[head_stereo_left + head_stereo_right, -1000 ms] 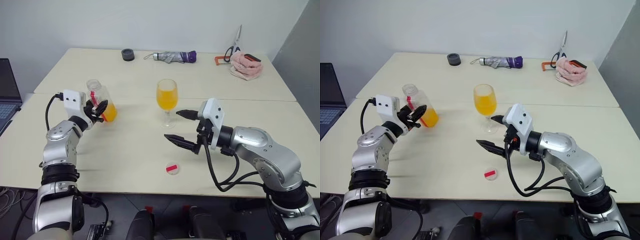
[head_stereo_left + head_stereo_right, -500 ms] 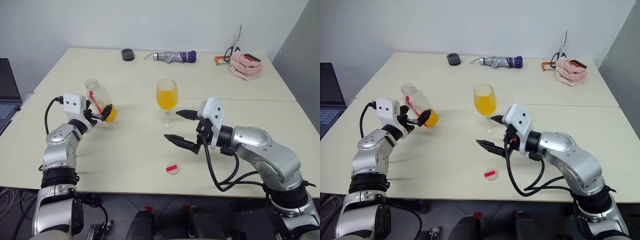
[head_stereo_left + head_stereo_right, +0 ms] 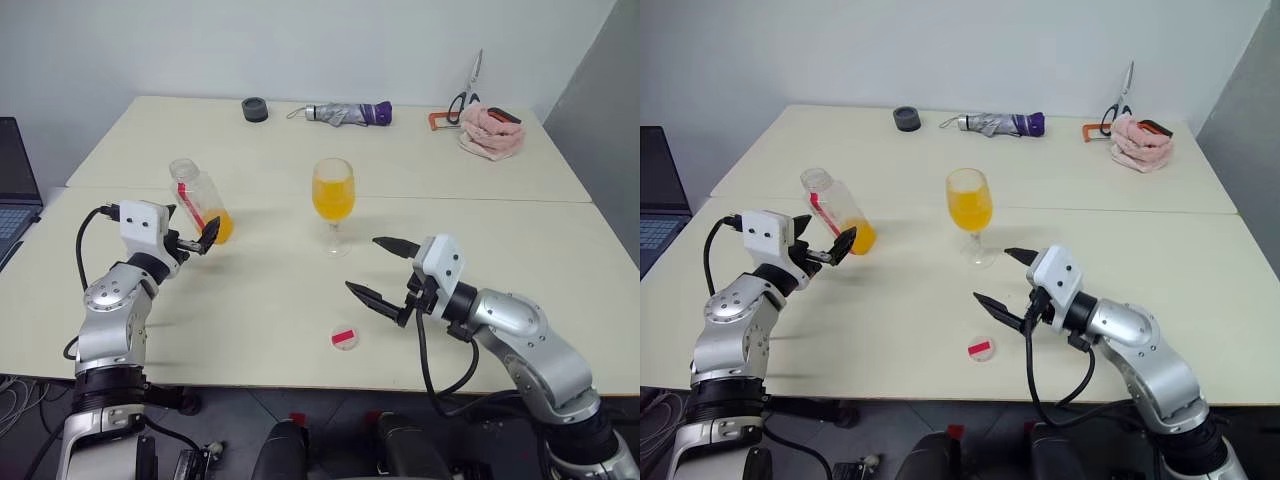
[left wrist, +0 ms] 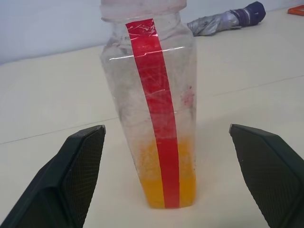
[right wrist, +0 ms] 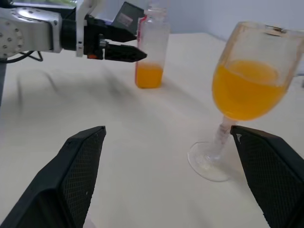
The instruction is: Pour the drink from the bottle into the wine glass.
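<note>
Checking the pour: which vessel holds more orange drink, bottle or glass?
The wine glass: its bowl is over half full, while the bottle keeps only a shallow layer at its base.

We are looking over a pale cream desk (image 3: 300,300) made of two tops pushed together, a seam (image 3: 520,200) running across where they meet. A plain white wall (image 3: 300,45) is rising behind it, with a grey panel (image 3: 605,110) standing at the right edge. Even light is falling over everything.

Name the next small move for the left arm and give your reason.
Probably draw the left gripper straight back from the bottle. The bottle stands on the table between open fingers, mostly empty, and the wine glass already holds the drink.
</note>
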